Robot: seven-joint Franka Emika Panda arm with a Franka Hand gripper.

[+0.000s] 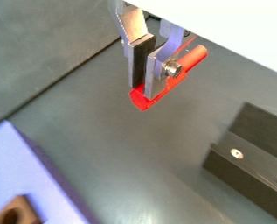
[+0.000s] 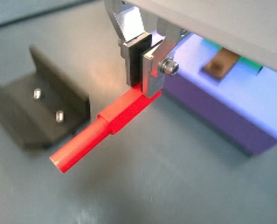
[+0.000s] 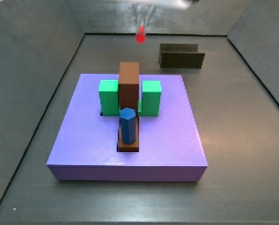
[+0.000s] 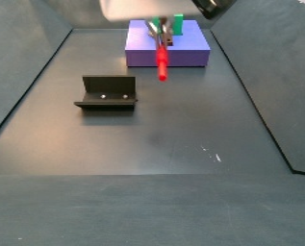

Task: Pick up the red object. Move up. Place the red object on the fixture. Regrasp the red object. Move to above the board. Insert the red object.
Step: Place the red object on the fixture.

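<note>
Here the red stick [image 2: 104, 132] hangs in my gripper [image 2: 147, 81], clenched near one end, raised clear of the grey surface [image 4: 181, 135]. In a side view the stick [image 4: 163, 63] sits at about two o'clock from the fixture [image 4: 106, 93], well apart, with the purple board [image 3: 129, 132] beyond.
</note>
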